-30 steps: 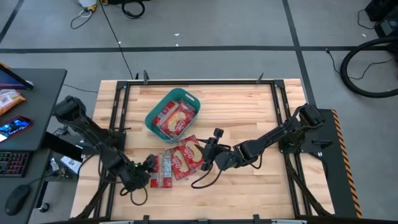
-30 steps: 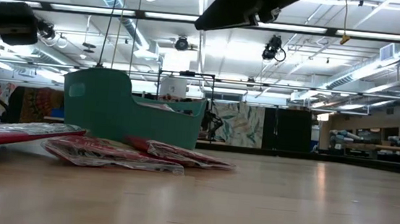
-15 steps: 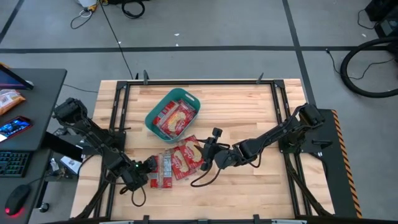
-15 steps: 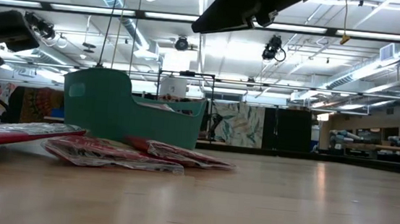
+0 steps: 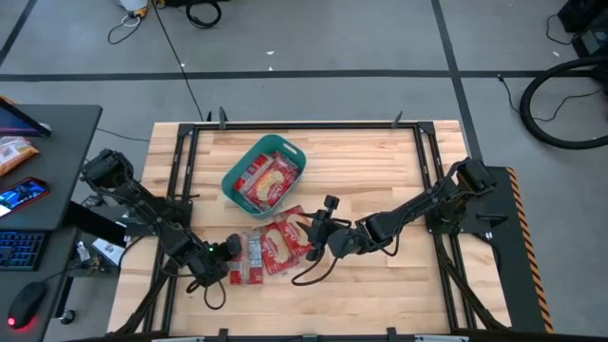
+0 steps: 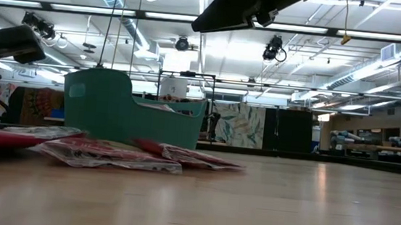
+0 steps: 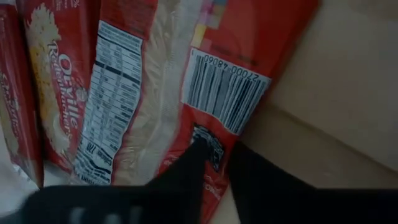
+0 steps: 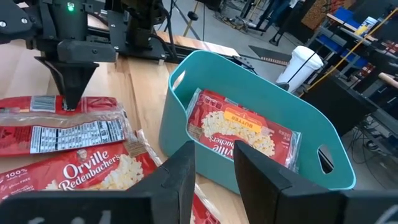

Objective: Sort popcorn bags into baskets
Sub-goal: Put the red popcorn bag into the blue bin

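Observation:
A teal basket (image 5: 264,173) (image 8: 249,134) stands at the table's far middle with popcorn bags (image 8: 239,134) lying in it. Several more red popcorn bags (image 5: 275,242) (image 6: 110,152) lie flat on the wood just in front of it. My left gripper (image 5: 228,253) (image 7: 219,149) is at the left side of the leftmost bag (image 5: 249,258), closing on it. My right gripper (image 5: 318,234) (image 8: 214,171) hangs open above the bags' right side, with nothing between its fingers. My left gripper is closing on the leftmost bag's side edge, beside the barcode (image 7: 214,118), with its two fingers (image 7: 196,155). The fingers come from above and point down (image 8: 68,84). The bag lies flat on the table (image 8: 56,118).
Black frame rails (image 5: 185,161) run along the table's left and right sides. A black cable (image 5: 309,275) loops on the wood under my right arm. A desk (image 5: 47,190) with a phone, a keyboard and a mouse stands off the left edge.
My left gripper has sunk a little toward the table and is closing onto the leftmost bag's left side. In the low view that bag's raised end now lies lower and more crumpled. My right gripper has kept still.

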Tool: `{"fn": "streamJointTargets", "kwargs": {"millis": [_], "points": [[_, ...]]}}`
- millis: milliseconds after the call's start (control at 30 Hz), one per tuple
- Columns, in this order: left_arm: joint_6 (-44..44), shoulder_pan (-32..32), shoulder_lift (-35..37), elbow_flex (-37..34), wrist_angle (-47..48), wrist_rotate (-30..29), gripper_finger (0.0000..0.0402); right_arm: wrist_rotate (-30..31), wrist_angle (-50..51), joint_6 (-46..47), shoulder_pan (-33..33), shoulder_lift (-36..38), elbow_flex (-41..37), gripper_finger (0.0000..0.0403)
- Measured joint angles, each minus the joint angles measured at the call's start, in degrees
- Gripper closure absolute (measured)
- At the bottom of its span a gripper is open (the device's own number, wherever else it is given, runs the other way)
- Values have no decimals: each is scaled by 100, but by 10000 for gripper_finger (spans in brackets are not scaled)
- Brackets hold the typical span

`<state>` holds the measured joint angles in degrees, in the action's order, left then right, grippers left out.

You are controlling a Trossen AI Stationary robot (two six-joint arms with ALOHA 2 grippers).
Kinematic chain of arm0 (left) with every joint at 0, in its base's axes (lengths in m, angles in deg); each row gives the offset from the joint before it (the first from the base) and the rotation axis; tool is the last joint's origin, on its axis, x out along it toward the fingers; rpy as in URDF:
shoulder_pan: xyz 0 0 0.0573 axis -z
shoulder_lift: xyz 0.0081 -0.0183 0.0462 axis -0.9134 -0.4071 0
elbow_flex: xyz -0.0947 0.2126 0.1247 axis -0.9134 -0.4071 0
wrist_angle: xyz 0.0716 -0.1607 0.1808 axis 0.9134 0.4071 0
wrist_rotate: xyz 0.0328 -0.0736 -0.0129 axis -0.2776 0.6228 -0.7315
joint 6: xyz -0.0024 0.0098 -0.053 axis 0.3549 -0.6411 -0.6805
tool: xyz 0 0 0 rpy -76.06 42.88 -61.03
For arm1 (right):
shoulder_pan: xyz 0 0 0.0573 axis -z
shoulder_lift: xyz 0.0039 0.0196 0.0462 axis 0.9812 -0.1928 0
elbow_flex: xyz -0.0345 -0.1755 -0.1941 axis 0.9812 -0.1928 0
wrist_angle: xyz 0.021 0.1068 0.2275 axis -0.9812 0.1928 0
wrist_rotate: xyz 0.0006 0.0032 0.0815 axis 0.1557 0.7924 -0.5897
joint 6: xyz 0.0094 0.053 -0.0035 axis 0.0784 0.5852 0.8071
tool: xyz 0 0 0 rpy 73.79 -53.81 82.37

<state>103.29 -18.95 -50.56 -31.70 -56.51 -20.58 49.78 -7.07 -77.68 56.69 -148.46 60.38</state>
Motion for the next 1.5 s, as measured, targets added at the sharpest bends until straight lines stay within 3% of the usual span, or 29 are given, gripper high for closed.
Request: {"fn": "streamJointTargets", "kwargs": {"millis": [133, 467, 933, 1067, 1167, 1267, 1500], "points": [[-248, 4, 4, 2, -97, 67, 390, -4, 0, 2, -2, 0, 0, 288], [-371, 11, 413, 512, 304, 147, 397, -103, 2, 2, 15, 0, 0, 288], [-354, 84, 1763, 1010, 591, -747, 400, -98, 9, -13, 15, 0, 0, 288], [-397, 79, 2048, 1016, 589, -1230, 400, 126, 9, -44, 15, 0, 0, 288], [-851, 63, 2195, 1016, 574, -1905, 400, 311, 9, -62, 6, 0, 0, 288], [-1487, -144, 2275, 1033, 525, -2378, 399, 369, 9, -76, 4, 0, 0, 288], [-2636, -1466, 2251, 1635, 739, -2096, 399, 377, -68, -83, 60, 0, 2, 288]]}}
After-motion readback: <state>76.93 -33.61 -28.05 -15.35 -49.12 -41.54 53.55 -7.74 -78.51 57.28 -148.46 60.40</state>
